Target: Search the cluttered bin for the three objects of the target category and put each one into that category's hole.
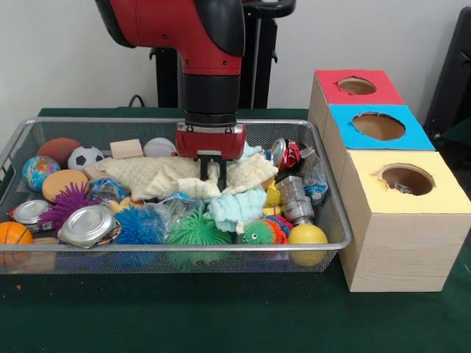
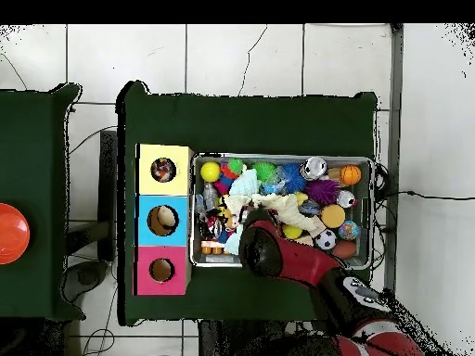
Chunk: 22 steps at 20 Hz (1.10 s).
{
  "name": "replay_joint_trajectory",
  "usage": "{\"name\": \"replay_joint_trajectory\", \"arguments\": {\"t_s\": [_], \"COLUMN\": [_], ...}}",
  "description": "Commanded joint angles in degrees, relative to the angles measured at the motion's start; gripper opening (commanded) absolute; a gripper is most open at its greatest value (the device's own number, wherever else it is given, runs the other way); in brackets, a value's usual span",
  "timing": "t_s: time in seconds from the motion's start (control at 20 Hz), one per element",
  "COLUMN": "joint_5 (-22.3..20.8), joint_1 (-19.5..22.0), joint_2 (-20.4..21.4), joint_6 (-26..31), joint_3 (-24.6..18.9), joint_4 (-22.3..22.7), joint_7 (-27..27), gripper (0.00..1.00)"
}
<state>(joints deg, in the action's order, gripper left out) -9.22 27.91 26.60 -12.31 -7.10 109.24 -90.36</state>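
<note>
Gripper point(image 1: 213, 173) at frame centre, fingers nearly together, tips pressing into the cream cloth point(image 1: 165, 176); grasp uncertain, cannot tell. Best pinched at a raised fold, lifted straight, clear of the wire bin point(image 1: 333, 202), toward the boxes point(image 1: 397, 220) right.

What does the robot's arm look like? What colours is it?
The arm is fat and rounded, shiny red with black parts. Lower down it turns into a black cylinder with a silvery ring, then a red block. Under the block sits the gripper, with two thin dark fingers. From overhead, the arm has a white patch near its base.
</note>
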Motion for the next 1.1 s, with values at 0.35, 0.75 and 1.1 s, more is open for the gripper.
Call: {"name": "replay_joint_trajectory", "arguments": {"t_s": [0.35, 0.75, 1.1], "joint_5": [-7.1, -5.5, -5.6], "joint_1": [8.2, 14.9, 20.0], "joint_2": [12.9, 28.6, 31.3], "joint_6": [16.0, 30.8, 41.5], "joint_3": [-9.7, -16.1, -20.8], "joint_4": [7.5, 10.4, 5.8], "joint_7": [-2.7, 5.2, 11.1], "gripper": [0.0, 0.0, 0.0]}}
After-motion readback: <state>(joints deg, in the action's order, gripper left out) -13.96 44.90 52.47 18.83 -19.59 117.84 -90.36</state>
